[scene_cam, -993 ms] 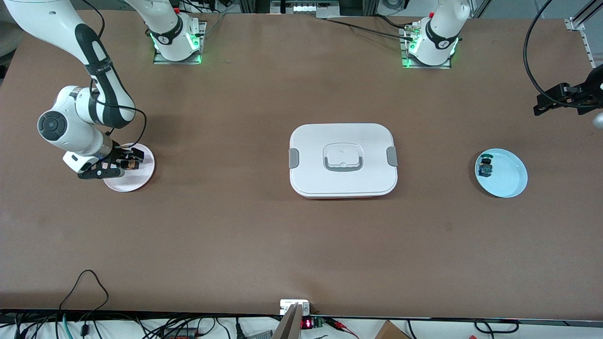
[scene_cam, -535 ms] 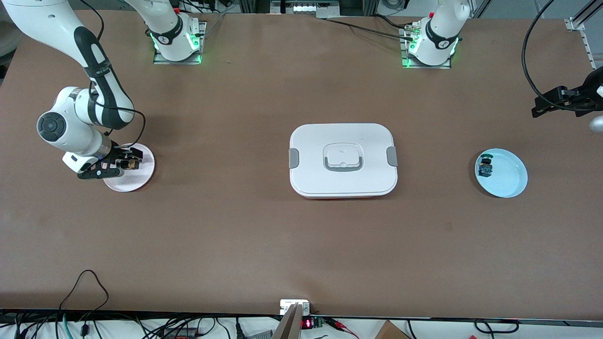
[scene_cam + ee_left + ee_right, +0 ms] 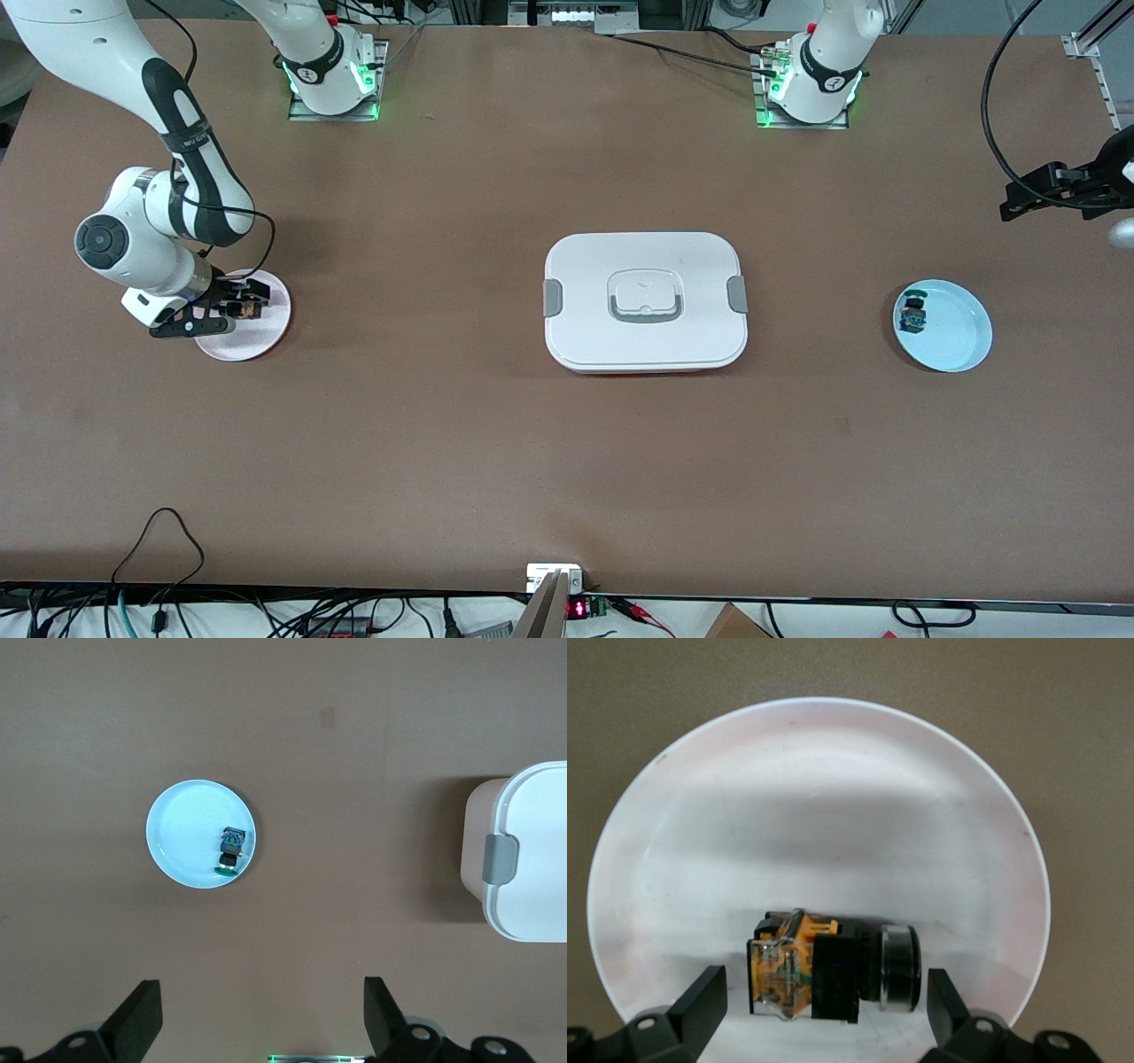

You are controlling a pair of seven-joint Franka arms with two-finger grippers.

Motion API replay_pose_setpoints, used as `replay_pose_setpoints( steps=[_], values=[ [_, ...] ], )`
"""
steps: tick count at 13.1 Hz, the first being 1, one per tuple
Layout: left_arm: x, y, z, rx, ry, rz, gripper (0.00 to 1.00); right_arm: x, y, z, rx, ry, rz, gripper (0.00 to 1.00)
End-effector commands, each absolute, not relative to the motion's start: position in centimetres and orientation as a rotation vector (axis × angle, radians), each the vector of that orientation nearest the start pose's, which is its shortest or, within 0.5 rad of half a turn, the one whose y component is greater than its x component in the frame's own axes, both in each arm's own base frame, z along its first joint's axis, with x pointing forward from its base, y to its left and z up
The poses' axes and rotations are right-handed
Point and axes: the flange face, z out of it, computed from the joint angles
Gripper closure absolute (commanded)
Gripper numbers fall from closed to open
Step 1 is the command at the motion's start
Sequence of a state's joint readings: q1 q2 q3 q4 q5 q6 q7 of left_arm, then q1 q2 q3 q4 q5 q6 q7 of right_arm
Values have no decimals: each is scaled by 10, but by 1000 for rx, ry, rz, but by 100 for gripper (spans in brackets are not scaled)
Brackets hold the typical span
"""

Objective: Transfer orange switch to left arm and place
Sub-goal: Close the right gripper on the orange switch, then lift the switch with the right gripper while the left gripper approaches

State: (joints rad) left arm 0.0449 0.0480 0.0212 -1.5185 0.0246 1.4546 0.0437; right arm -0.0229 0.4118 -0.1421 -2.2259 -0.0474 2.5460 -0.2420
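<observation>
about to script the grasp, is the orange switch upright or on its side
On its side: the orange switch lies flat on the white plate, between the right gripper open jaws.

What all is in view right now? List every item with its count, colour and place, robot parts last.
orange switch: one, black and orange, lying on its side on the pink plate.
pink plate: one, pale pink, at the right arm's end of the table.
box: one, white with grey clips, lid on, mid-table between the two plates.
blue plate: one, light blue, at the left arm's end of the table.
blue switch: one, blue and teal, on the blue plate near its rim.
table: one, brown.
right tool: one, black, open, low over the pink plate with its fingers either side of the orange switch.
left tool: one, black, open, waiting high over the left arm's end of the table.
</observation>
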Motion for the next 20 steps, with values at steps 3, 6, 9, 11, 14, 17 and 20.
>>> replay_pose_setpoints(
  steps=[3, 6, 9, 11, 14, 17, 20],
  values=[
    [556, 39, 614, -3119, -7, 165, 0, 531, -90, 173, -3191, -223, 150, 0],
    [558, 39, 612, -3118, -9, 172, 0, 530, -89, 172, -3189, -223, 154, 21],
    [558, 39, 612, -3118, -7, 172, 0, 532, -82, 177, -3182, -247, 152, 73],
    [557, 39, 613, -3118, -7, 170, 0, 533, -69, 183, -3163, -330, 165, 86],
    [557, 39, 613, -3118, -7, 170, 0, 549, -50, 203, -3105, -530, 225, 92],
    [557, 38, 613, -3120, -7, 170, 0, 558, -48, 233, -3099, -531, 240, 92],
    [557, 38, 613, -3120, -7, 170, 0, 565, -40, 273, -3108, -561, 150, 92]
  ],
)
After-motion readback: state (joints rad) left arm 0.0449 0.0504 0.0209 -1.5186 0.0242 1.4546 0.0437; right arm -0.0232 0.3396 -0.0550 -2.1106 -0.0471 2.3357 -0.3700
